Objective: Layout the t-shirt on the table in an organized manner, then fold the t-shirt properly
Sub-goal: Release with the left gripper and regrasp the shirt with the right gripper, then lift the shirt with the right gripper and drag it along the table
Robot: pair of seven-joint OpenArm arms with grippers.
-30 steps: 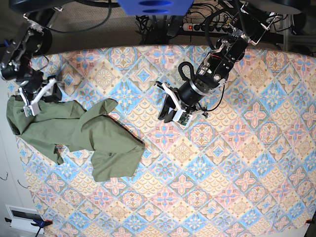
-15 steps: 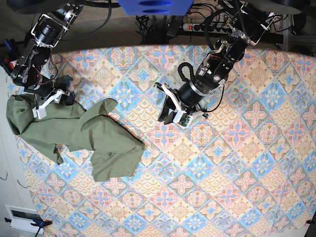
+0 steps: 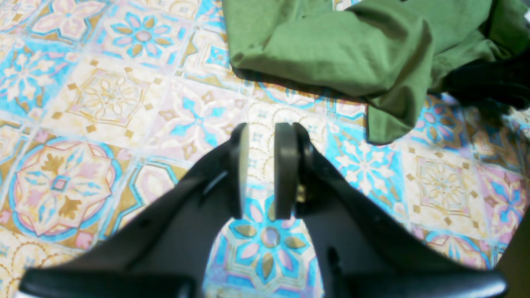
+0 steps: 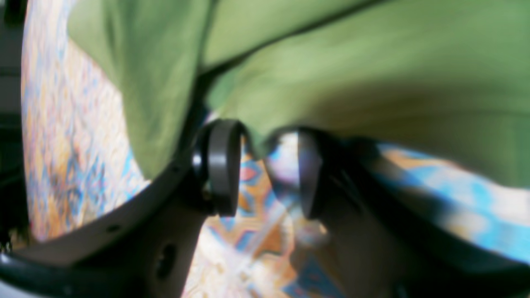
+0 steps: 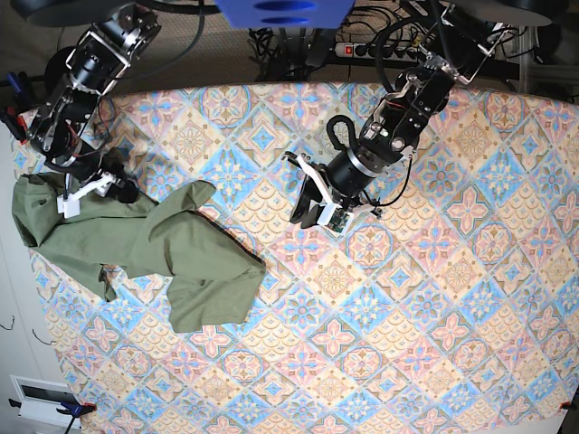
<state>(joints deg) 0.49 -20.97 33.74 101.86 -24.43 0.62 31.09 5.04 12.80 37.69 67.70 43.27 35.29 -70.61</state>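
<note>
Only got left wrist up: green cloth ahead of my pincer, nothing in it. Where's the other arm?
Observer: In the base view, the right pincer sits at the t-shirt's upper edge, near the table's left side in that view.
Operator: Holding it?
Observer: The right wrist view is blurred. The jaws stand apart with table pattern showing between them, and the fabric lies just ahead. No grip is visible.
Operator: Shirt flat?
Observer: No. It's bunched in a diagonal heap and not laid out yet.
</note>
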